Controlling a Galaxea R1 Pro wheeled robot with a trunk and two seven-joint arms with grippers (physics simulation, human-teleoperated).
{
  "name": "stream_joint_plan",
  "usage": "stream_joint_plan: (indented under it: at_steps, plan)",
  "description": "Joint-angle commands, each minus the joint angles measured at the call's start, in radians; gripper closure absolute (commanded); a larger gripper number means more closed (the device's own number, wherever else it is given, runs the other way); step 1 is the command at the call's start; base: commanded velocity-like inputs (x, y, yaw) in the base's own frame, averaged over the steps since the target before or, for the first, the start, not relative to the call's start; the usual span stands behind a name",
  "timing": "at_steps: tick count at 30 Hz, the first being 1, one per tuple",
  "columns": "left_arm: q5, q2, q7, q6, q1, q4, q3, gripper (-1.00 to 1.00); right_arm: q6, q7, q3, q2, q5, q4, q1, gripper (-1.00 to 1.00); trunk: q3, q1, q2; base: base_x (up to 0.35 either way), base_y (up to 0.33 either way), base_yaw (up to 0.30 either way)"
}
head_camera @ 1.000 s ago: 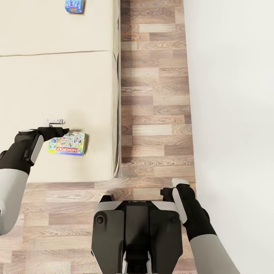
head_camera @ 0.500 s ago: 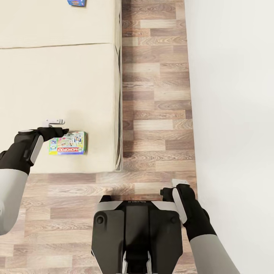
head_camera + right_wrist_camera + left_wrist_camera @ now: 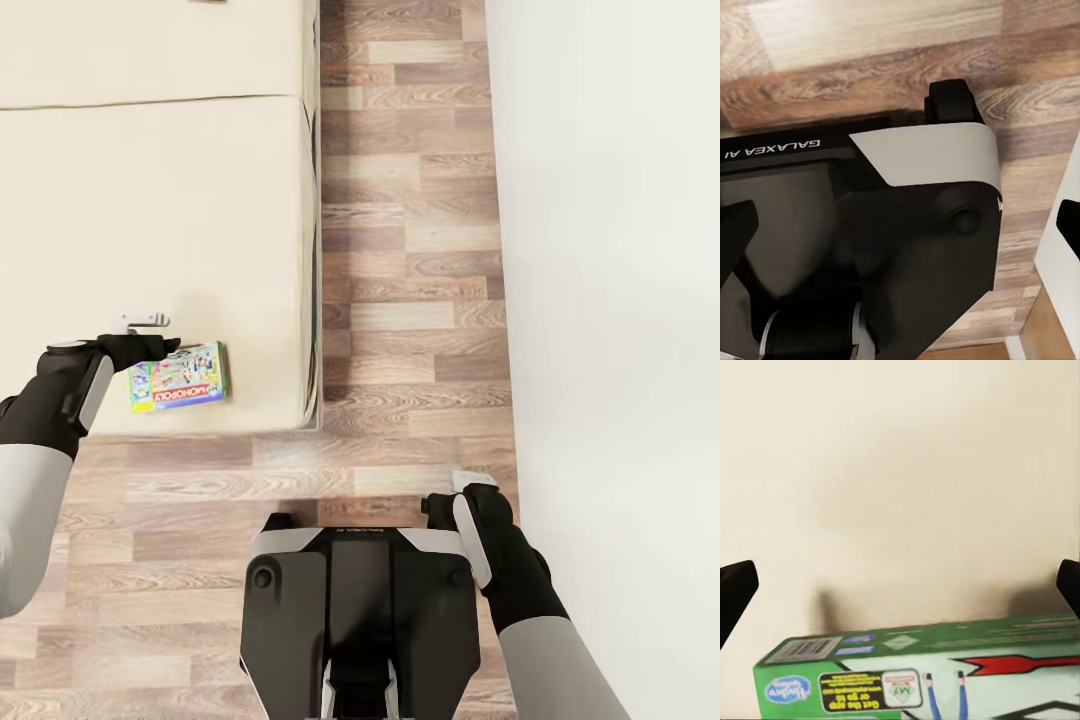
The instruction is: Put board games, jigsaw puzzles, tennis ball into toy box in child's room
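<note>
A green, yellow and red board game with big red lettering lies at my left gripper, on the near corner of the beige bed. The gripper is open and doesn't hold the box. In the left wrist view the box's green side runs across between the two dark fingertips, with bare mattress behind. My right gripper is open and holds nothing, low beside my base. Its wrist view looks down on the base.
A strip of wood-plank floor runs between the bed's right side and a white wall. My dark base stands on the floor just short of the bed's near edge.
The whole view has shifted as I back away: the bed has slid up the picture. The board game stayed with my left gripper and is now closer to the bed's near edge.
</note>
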Motion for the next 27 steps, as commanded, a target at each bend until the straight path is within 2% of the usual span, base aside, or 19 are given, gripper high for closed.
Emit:
stream_joint_plan:
  at_steps: [1,13,27]
  plan:
    - [0.005,0.000,-0.002,0.006,0.000,-0.001,0.002,-1.00,0.002,-0.008,-0.001,0.001,-0.010,-0.001,0.000,-1.00,-0.001,0.000,-0.001,-0.057,0.000,0.000]
    - [0.005,0.000,-0.002,0.006,0.000,-0.001,0.002,-1.00,0.000,-0.008,-0.001,0.001,-0.010,-0.001,0.000,-1.00,-0.001,0.000,-0.001,-0.135,0.000,0.000]
    - [0.006,0.000,-0.001,0.005,0.000,-0.001,0.002,-1.00,-0.002,-0.008,0.000,0.001,-0.010,0.013,0.000,-1.00,-0.001,0.000,-0.001,-0.021,0.000,0.000]
